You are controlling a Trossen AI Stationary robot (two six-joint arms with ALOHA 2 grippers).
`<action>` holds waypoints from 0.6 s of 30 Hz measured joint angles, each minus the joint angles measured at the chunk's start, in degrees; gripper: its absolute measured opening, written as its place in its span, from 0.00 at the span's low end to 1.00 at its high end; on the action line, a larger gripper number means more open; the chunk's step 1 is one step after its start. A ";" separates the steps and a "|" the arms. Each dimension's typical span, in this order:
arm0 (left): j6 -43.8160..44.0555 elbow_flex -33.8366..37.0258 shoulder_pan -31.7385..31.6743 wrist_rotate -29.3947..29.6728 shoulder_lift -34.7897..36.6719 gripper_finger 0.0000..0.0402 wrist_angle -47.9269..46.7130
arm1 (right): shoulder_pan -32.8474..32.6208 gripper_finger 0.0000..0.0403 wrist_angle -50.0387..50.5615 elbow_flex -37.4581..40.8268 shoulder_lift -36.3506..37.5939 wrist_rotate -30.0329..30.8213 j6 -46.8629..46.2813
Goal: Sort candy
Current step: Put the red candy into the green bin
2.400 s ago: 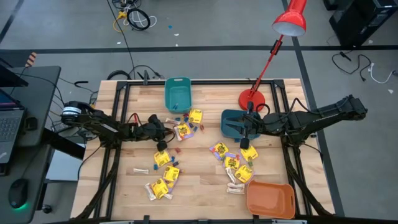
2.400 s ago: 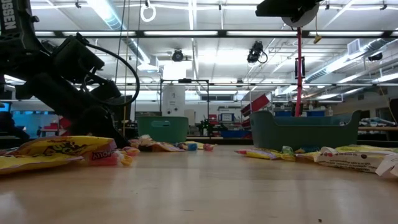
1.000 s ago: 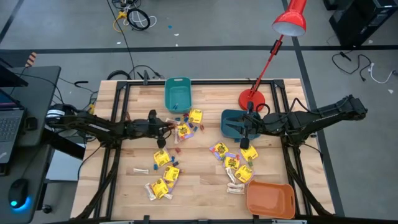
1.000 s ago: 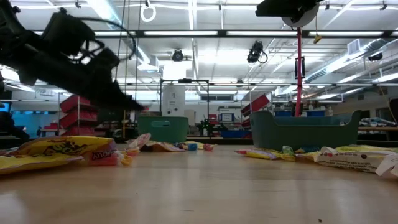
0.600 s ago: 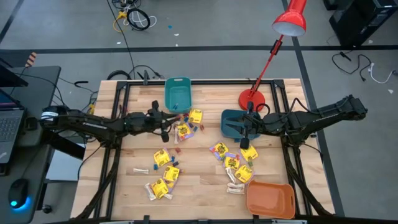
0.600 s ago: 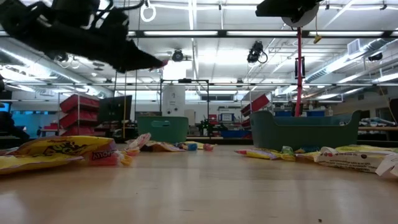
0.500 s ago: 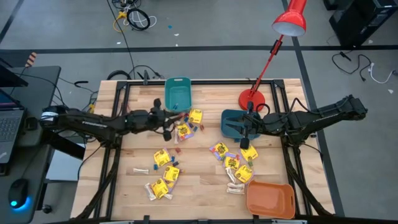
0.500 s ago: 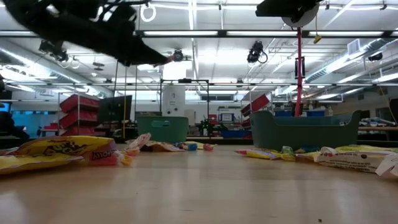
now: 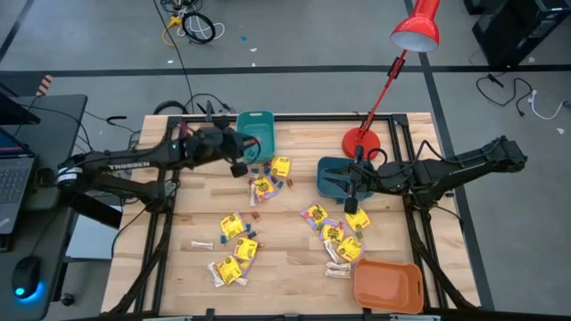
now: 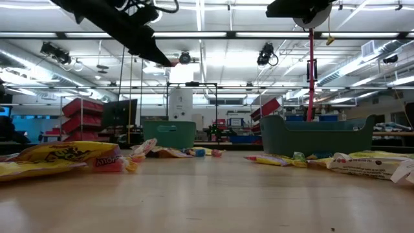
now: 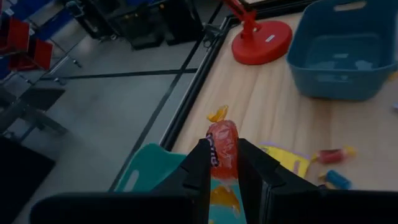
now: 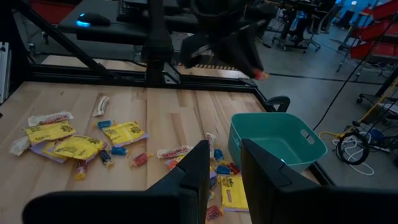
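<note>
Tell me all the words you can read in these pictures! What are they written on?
"TROSSEN": white letters along the left arm, seen from above.
Yellow candy packets: they have dark print, but it is too blurred to read.
Small sweets: too tiny to read anything.
Bins and lamp: no words showing.

A wooden bench [image 9: 285, 259] carries three bins and a lamp. A teal bin [image 9: 255, 135] stands at the far edge. A dark blue bin [image 9: 337, 176] sits right of centre. An orange bin [image 9: 387, 285] occupies the near right corner. A red lamp [image 9: 362, 140] has its base at the far edge, near the dark blue bin.
</note>
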State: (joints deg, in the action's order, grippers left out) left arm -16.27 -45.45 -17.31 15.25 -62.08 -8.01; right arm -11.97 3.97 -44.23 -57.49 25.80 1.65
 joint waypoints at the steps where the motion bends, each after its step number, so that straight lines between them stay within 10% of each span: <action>1: -0.33 0.00 -1.63 -1.73 -0.01 0.14 -0.12 | -0.02 0.19 0.00 0.00 0.00 0.00 0.00; 18: -1.07 -0.02 -17.66 -21.52 -11.27 0.14 -0.97 | -0.02 0.19 0.04 0.00 0.00 0.00 0.00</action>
State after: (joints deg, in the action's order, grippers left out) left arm -17.34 -45.47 -34.97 -6.27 -73.35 -8.98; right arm -11.99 4.01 -44.23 -57.49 25.80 1.65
